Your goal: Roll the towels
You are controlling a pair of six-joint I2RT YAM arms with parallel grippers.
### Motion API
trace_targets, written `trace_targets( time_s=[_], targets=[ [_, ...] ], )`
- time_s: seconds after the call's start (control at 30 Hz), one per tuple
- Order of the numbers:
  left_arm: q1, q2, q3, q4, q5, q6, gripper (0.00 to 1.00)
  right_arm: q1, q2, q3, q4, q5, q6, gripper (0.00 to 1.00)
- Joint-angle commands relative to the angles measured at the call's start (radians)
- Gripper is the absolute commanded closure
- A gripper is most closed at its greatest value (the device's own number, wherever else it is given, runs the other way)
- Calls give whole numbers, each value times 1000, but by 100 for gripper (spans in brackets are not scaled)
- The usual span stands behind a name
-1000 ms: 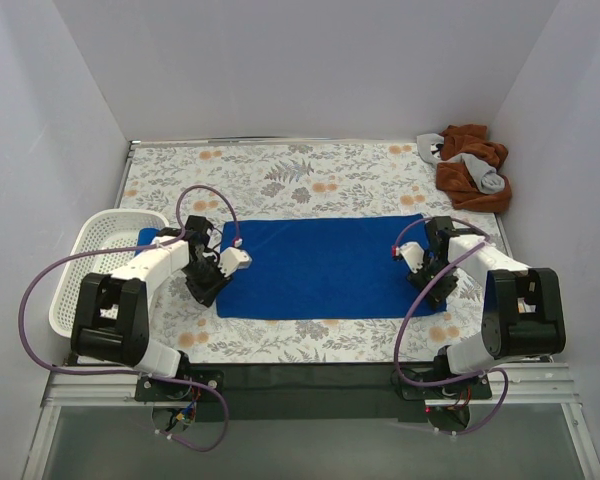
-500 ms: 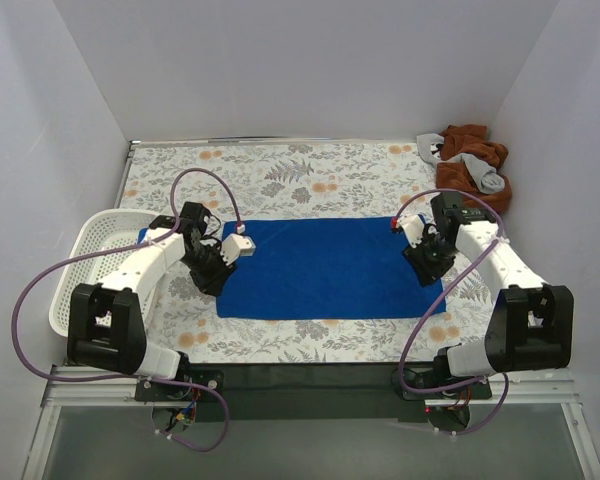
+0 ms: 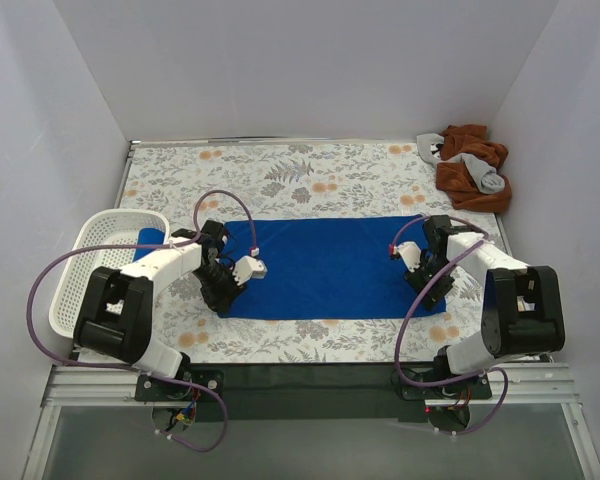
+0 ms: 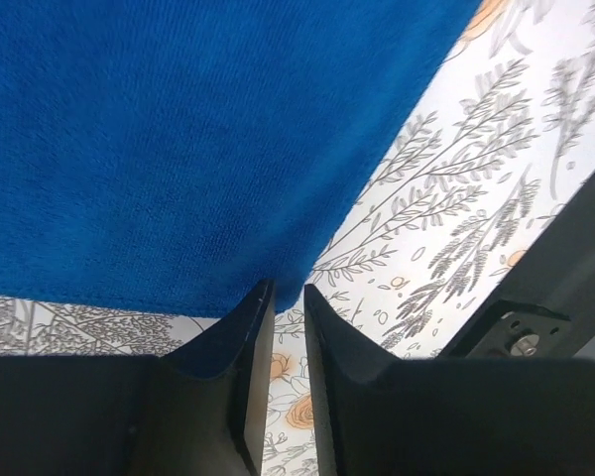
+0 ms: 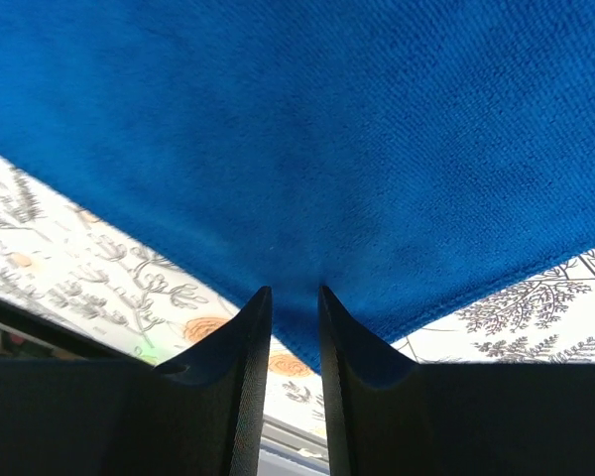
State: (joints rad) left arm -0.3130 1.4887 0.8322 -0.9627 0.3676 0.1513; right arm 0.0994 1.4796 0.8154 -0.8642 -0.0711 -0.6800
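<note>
A blue towel (image 3: 325,265) lies spread flat on the floral tablecloth. My left gripper (image 3: 223,298) is down at its near-left corner. In the left wrist view the narrow jaws (image 4: 286,290) are still open at the tip of that towel corner (image 4: 178,129). My right gripper (image 3: 432,290) is down at the near-right corner. In the right wrist view its jaws (image 5: 291,290) are part open over the towel's edge (image 5: 307,119), which puckers at the tips. Brown and grey towels (image 3: 472,165) lie heaped at the far right.
A white basket (image 3: 80,270) stands at the left table edge, with something blue (image 3: 150,237) at its far right corner. White walls close in the table on three sides. The black front rail (image 3: 310,375) runs below the arms.
Both grippers were already near the towel's near corners half a second ago. The left gripper is now slightly further right than before.
</note>
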Motion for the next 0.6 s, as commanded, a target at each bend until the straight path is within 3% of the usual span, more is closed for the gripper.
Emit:
trace_targets(
  time_s=[0.0,0.37,0.57],
  targets=[
    [-6,22,-27,25,-68,5,84,3,13,-27,62,63,8,73],
    [-5,36,-102,-25,-196,44,98,3,15,-124,105,194,-42,79],
    [-5,22,-110,-41,-239,53,100,8,-8,-99,90,160,-35,79]
  ],
)
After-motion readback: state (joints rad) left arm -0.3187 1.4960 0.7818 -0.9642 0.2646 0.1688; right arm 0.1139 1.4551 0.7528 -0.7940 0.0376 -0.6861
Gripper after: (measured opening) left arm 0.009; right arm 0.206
